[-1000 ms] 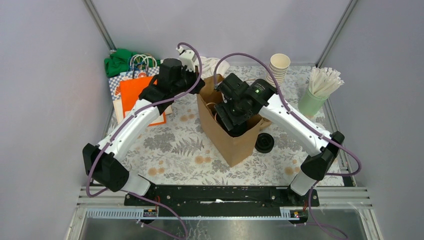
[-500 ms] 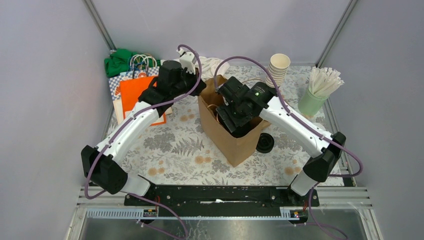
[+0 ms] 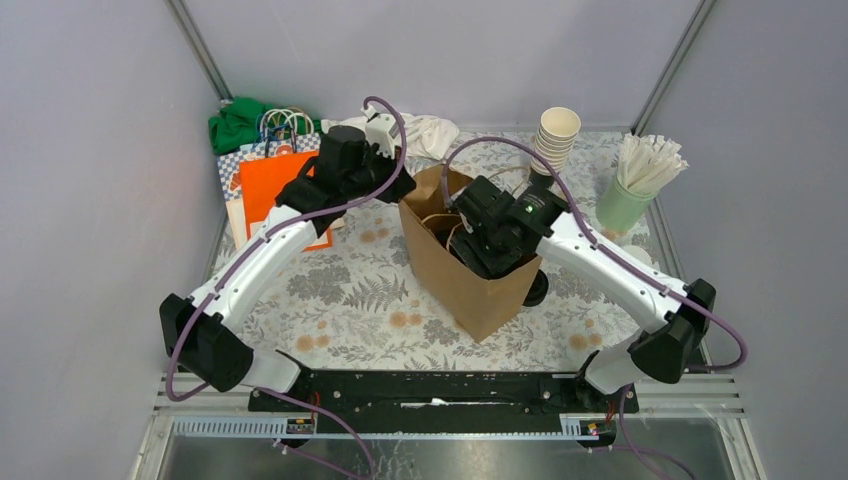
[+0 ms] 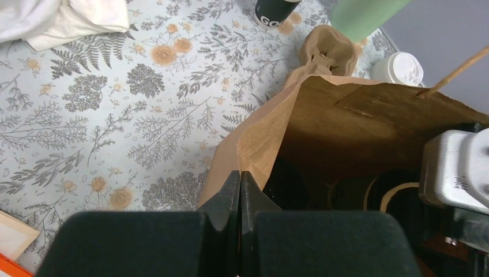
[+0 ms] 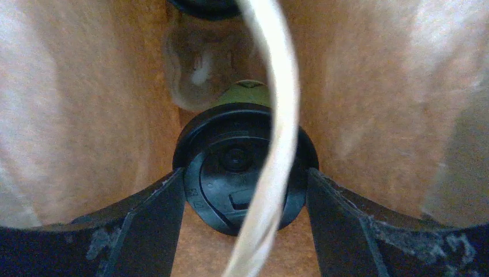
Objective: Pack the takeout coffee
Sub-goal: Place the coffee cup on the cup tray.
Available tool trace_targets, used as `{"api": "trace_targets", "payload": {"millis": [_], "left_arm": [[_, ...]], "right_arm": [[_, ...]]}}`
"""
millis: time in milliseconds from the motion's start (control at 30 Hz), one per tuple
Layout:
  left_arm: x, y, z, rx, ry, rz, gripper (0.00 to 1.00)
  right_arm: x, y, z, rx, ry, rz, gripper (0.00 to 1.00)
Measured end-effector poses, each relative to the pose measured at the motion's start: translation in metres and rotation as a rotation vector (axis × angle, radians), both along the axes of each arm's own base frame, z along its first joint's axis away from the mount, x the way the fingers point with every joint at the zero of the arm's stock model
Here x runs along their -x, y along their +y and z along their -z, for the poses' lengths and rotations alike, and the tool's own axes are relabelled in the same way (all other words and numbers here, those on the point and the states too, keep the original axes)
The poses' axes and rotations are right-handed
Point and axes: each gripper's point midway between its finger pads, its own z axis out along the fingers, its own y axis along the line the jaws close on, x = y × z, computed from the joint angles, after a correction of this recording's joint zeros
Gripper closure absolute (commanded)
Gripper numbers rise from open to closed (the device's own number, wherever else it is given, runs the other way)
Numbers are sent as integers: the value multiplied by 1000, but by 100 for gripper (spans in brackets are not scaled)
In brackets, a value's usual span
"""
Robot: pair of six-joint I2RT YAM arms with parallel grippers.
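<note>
left end effector (image 4: 240,180) is pinched shut on the rim of the brown paper bag (image 3: 470,290), at a corner of its open mouth. right end effector (image 5: 246,187) is down inside that bag. its fingers (image 5: 155,225) are spread wide and press against either side of the round black plastic lid of a small dark-green paper cup (image 5: 225,167), so the cup sits gripped between them, deep in the bag. whether the cup touches the bag's bottom cannot be told. a pale twisted paper handle (image 5: 277,115) hangs across the lid, close to the wrist camera. beyond the left end effector, a second dark cup with white lettering (image 4: 271,10) stands on the floral-patterned table (image 4: 115,115), well apart from the bag. just beside the bag, on the right end effector's outer side, a round black lid (image 3: 538,290) shows partly behind the paper.
</note>
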Motion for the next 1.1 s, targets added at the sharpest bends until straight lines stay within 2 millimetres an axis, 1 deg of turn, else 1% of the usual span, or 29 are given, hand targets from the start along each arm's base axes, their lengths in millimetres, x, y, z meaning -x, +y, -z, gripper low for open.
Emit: {"api": "trace_targets", "payload": {"millis": [100, 167, 233, 300, 400, 467, 567, 667, 767, 1100], "left_arm": [[7, -1, 3, -12, 7, 17, 100], [12, -2, 5, -20, 10, 28, 100], [15, -6, 6, -30, 8, 42, 100], [20, -10, 7, -37, 7, 57, 100], [25, -17, 7, -47, 0, 77, 100], [30, -23, 8, -53, -5, 92, 100], [33, -27, 8, -62, -13, 102, 100], [33, -27, 8, -73, -17, 94, 100], [29, -25, 7, -83, -26, 70, 100], [13, -25, 1, -109, -45, 9, 100]], "right_arm": [[11, -10, 12, 4, 12, -14, 59], [15, -15, 14, -15, -7, -31, 61], [16, -17, 9, -56, -54, -53, 61], [14, -17, -1, -102, -113, -81, 63], [13, -13, -14, -154, -162, -124, 64], [14, -9, -15, -165, -154, -152, 64], [14, -3, -9, -160, -124, -176, 65], [15, 1, -5, -161, -104, -190, 66], [14, 2, -5, -160, -105, -194, 66], [9, 7, -20, -189, -142, -191, 67]]}}
